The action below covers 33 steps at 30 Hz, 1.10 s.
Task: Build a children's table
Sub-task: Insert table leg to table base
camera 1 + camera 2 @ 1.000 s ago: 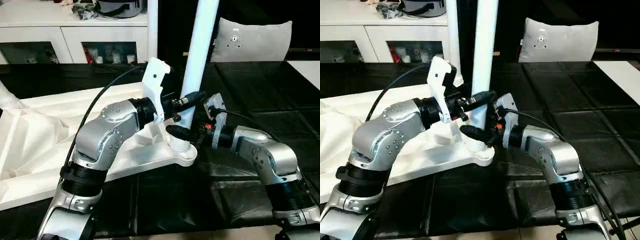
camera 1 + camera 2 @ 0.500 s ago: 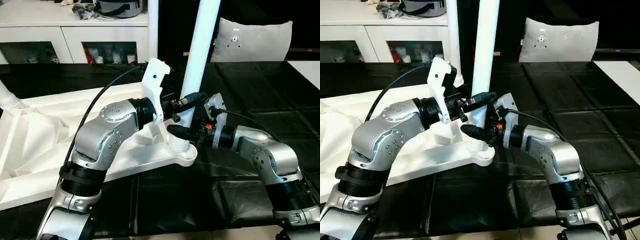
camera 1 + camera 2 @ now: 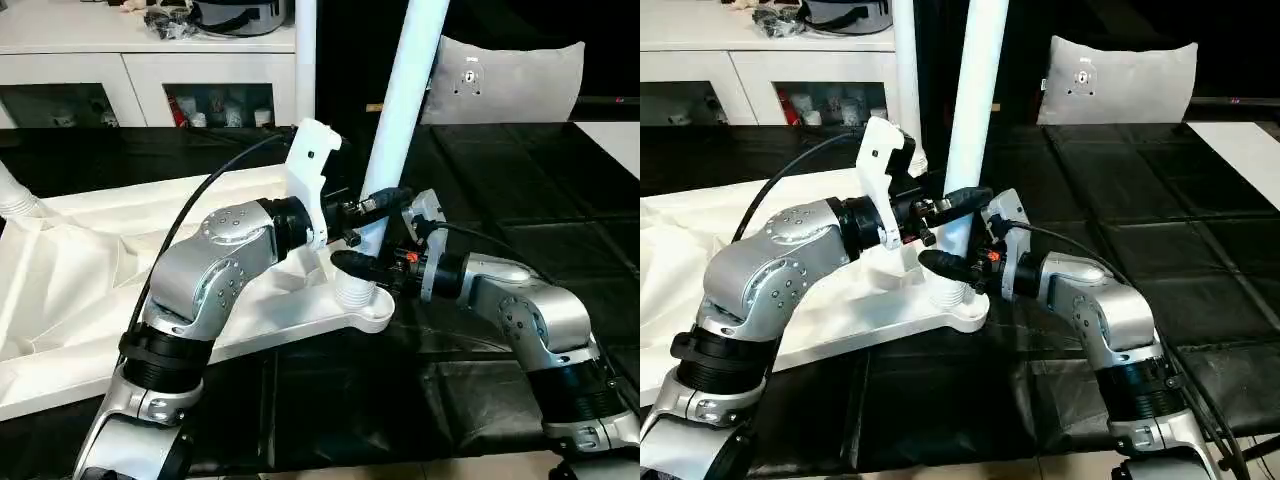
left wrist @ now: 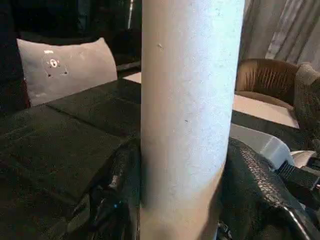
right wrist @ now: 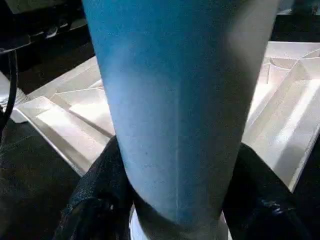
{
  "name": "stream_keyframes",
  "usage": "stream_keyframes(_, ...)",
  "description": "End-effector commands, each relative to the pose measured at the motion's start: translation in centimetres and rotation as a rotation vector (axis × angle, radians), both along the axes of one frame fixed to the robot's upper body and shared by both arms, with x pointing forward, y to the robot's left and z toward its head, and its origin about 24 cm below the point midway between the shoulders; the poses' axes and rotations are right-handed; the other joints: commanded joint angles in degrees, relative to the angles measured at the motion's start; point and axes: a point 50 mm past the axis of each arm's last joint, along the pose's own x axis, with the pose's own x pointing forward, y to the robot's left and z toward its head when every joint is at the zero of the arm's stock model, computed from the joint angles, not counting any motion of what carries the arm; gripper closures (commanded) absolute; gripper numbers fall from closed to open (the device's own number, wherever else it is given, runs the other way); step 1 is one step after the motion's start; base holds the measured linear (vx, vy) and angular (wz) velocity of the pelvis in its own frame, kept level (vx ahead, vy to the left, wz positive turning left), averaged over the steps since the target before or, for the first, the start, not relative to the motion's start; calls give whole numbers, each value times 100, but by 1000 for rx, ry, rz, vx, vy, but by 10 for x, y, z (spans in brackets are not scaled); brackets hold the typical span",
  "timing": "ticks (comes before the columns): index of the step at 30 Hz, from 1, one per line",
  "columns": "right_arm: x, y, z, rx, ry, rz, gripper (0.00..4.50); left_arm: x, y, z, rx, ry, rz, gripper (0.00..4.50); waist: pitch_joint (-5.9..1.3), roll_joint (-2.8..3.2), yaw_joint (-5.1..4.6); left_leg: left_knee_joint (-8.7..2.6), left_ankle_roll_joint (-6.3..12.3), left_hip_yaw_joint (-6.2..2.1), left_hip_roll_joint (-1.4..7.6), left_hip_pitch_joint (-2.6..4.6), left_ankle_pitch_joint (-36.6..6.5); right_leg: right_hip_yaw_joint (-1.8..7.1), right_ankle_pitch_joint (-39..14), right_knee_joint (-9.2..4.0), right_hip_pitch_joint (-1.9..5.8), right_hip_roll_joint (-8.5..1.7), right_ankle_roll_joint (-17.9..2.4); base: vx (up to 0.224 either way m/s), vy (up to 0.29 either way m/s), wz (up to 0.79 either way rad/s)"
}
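The children's table lies upside down: its white ribbed tabletop (image 3: 90, 270) rests on a black-covered table. One white leg (image 3: 400, 110) stands in the near right corner socket (image 3: 355, 295). My left gripper (image 3: 385, 205) is shut on this leg a little above the socket. Its black fingers (image 4: 125, 175) press both sides of the leg (image 4: 190, 125). My right gripper (image 3: 370, 265) holds the same leg just below, right above the socket. Its fingers (image 5: 100, 195) lie against the leg (image 5: 185, 100) on both sides.
A second white leg (image 3: 305, 60) stands upright at the tabletop's far edge, and a ribbed leg base (image 3: 12, 195) shows at the left edge. A grey cushion (image 3: 505, 80) leans at the back right. White cabinets (image 3: 150, 70) line the back.
My right gripper's fingers have stayed around the leg, and the right forearm has shifted slightly toward it. The left gripper has kept its hold.
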Motion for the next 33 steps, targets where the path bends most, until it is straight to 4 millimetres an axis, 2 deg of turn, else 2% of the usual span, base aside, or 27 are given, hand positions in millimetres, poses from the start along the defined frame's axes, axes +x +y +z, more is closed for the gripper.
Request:
stream_keyframes(1, 2, -6, -1, -4, 9, -36, 254, -4, -5, 14, -23, -46, -43, 241, -390, -32, -4, -396, 153, 43, 100, -45, -595, 305, -2080, -405, 385, -315, -434, 0, 0, 0)
stream_keyframes(12, 2, -6, -2, -7, 8, -37, 257, 3, -1, 18, -38, -76, 36, 241, -387, -51, -1, -393, 171, 48, 94, -51, -564, 306, -2061, -400, 388, -312, -447, 0, 0, 0)
stream_keyframes(13, 2, -6, -2, -8, 8, -38, 257, 3, -2, 21, -67, -77, 19, 241, -388, -51, -2, -390, 176, 51, 91, -49, -555, 306, -2088, -407, 385, -312, -428, 0, 0, 0)
stream_keyframes(14, 2, -6, -2, -8, 8, -38, 258, 3, -2, 21, -70, -77, 17, 185, -387, -47, 0, -390, 178, 51, 87, -50, -551, 305, -2103, -411, 384, -311, -421, 0, 0, 0)
stream_keyframes(15, 3, -6, -2, -12, 6, -38, 259, -1, -3, 26, -114, -77, -31, 171, -389, -51, 2, -389, 170, 50, 90, -51, -557, 304, -2117, -409, 388, -318, -417, 0, 0, 0)
stream_keyframes(16, 3, -6, -2, -13, 6, -38, 259, -5, -5, 27, -140, -63, -71, 171, -394, -70, 3, -387, 173, 52, 89, -55, -540, 305, -2097, -405, 390, -318, -423, 0, 0, 0)
stream_keyframes(24, 5, -5, -1, -11, 5, -45, 259, -29, -15, 28, -253, 6, -304, 171, -384, -46, -5, -395, 185, 51, 92, -48, -573, 305, -2105, -408, 380, -310, -464, 0, 0, 0)
stream_keyframes(29, 7, -7, -2, -8, 16, -79, 259, -34, -17, 27, -296, 37, -353, 171, -385, -27, -9, -399, 163, 46, 98, -46, -617, 305, -2093, -407, 381, -307, -449, 0, 0, 0)
stream_keyframes(33, 7, -8, -2, 7, 44, -90, 259, -30, -20, 24, -242, 22, -317, 171, -387, -19, -6, -403, 159, 42, 101, -38, -632, 305, -2065, -405, 382, -305, -457, 0, 0, 0)
